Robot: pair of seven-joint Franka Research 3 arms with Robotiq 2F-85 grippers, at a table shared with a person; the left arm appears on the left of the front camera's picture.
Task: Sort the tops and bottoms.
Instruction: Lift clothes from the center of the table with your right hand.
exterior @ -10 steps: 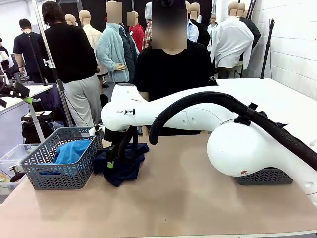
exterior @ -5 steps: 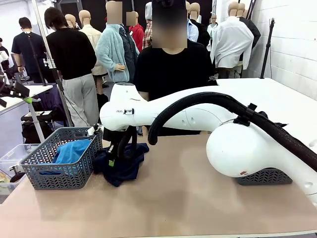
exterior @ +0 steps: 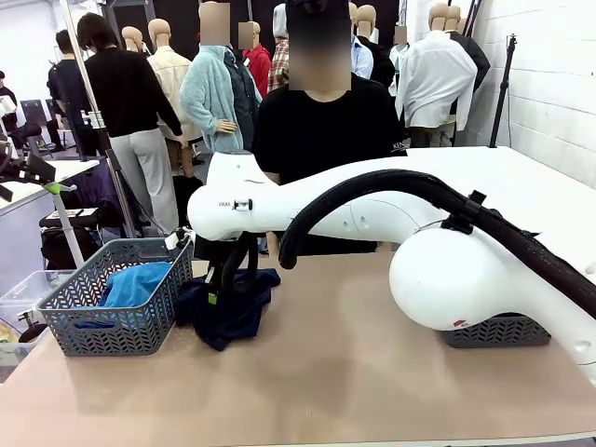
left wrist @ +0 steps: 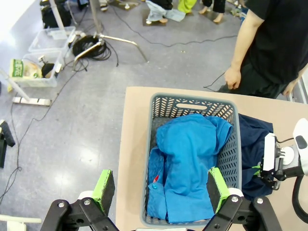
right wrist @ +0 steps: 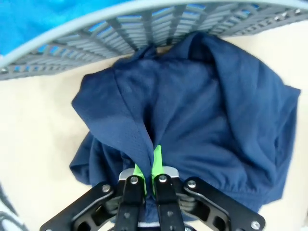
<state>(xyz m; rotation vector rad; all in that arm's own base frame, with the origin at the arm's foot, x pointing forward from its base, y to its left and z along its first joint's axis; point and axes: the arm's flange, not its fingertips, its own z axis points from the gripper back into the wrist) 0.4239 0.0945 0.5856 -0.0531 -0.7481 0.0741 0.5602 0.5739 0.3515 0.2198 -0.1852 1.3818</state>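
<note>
Right gripper (right wrist: 144, 175) has just pinched shut on a fold of the navy garment (right wrist: 192, 110); a second ago its fingers stood apart over the cloth, now the green pads (right wrist: 157, 159) meet with fabric between them. Arm itself has barely shifted in the front view. Judgement: grasp made, lift comes next, so the garment is about to be sorted.

Navy garment (exterior: 228, 307) lies crumpled on the table (exterior: 326, 372), touching the right wall of the left basket (exterior: 116, 293), far-left of centre.

Left gripper (left wrist: 159, 187) hangs above that basket (left wrist: 192, 103), jaws wide, holding nothing.

Count:
- baskets: two, grey; left one, and a second (exterior: 494, 331) at right, mostly hidden behind the right arm.
- garments: two seen; the navy one on the table, one bright blue garment (left wrist: 185, 159) in the left basket.
- grippers: two.
- person (exterior: 321, 130) at the far side: one, hands off the table.
</note>
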